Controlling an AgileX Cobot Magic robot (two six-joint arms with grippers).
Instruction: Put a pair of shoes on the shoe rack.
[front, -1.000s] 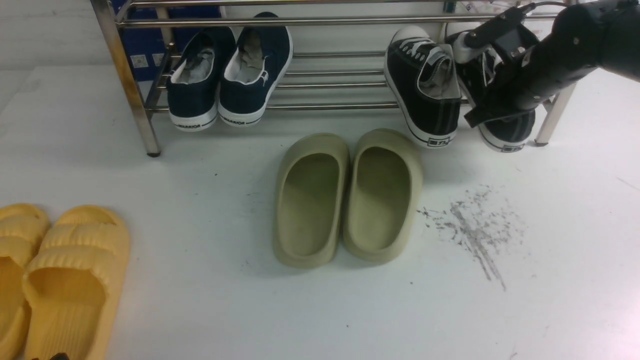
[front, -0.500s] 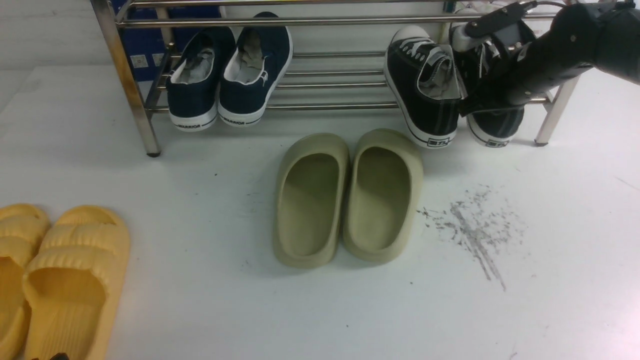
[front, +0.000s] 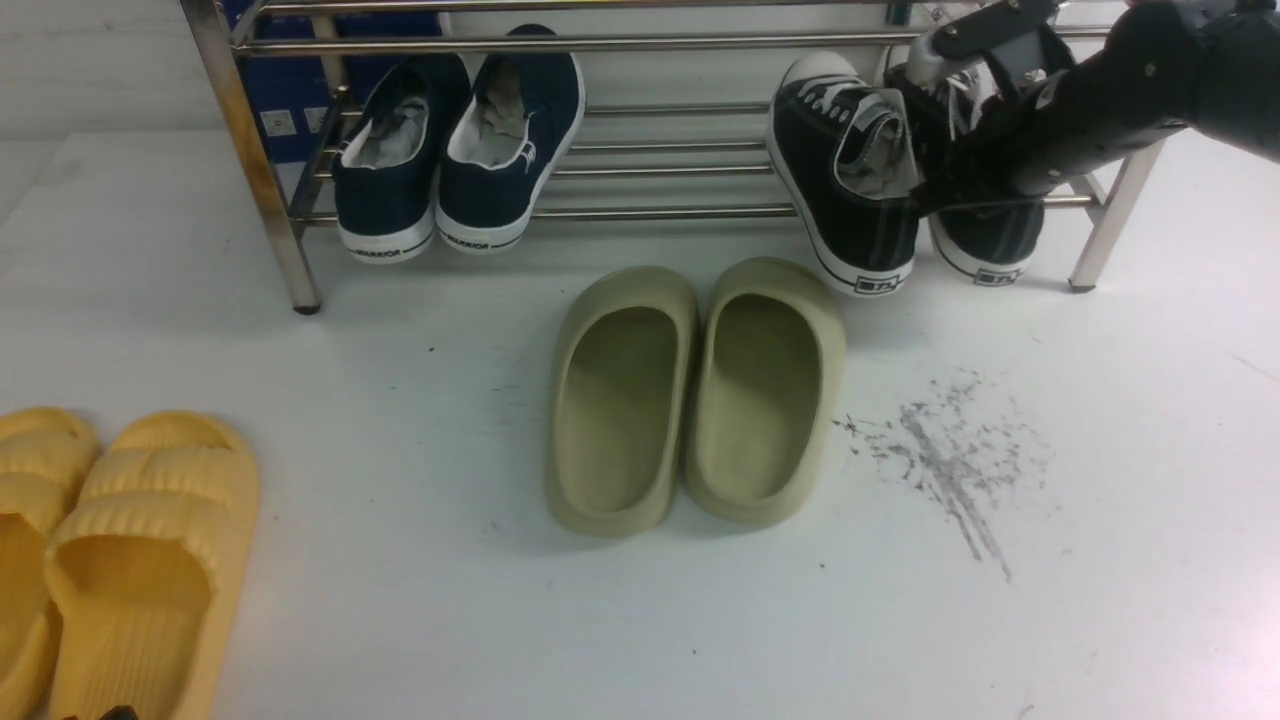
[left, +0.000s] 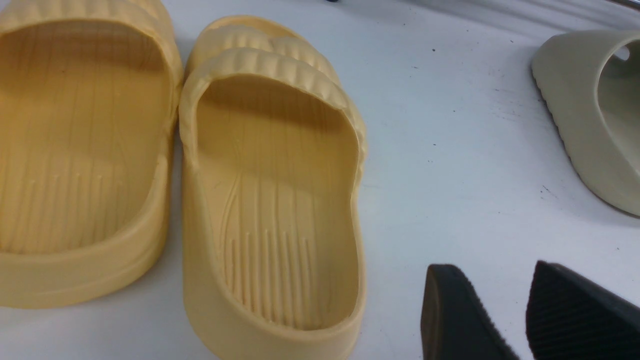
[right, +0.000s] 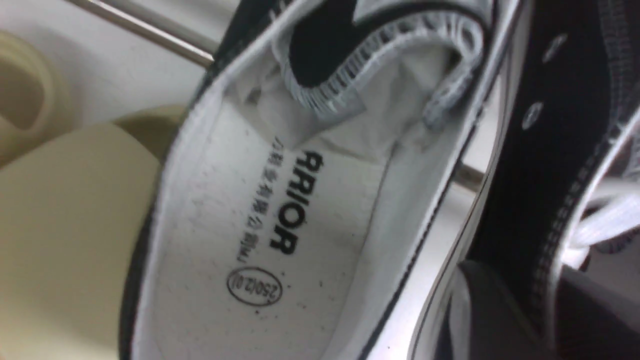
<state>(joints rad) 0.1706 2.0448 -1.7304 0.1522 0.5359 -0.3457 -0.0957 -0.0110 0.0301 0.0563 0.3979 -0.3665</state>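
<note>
Two black canvas sneakers sit at the right end of the steel shoe rack (front: 650, 212), on its lower shelf. The left sneaker (front: 850, 170) lies tilted, with its heel hanging past the front tube. Its white insole fills the right wrist view (right: 280, 225). My right gripper (front: 950, 130) is partly open around the side wall of the right sneaker (front: 990, 245). That black wall (right: 520, 200) shows between the fingers. This sneaker's toe is under the top rail, and most of the shoe is hidden by my arm. My left gripper (left: 492, 270) is open and empty above the table.
Two navy slip-ons (front: 460, 140) sit on the rack's left part. Olive-green slippers (front: 700, 395) lie in front of the rack, close to the sneakers. Yellow slippers (front: 120, 540) lie at the near left, beside my left gripper (left: 270, 200). Dark scuff marks (front: 950, 440) lie on the right.
My right gripper has carried the right sneaker up and back, deeper into the rack and closer to the other sneaker. The left arm has not moved.
</note>
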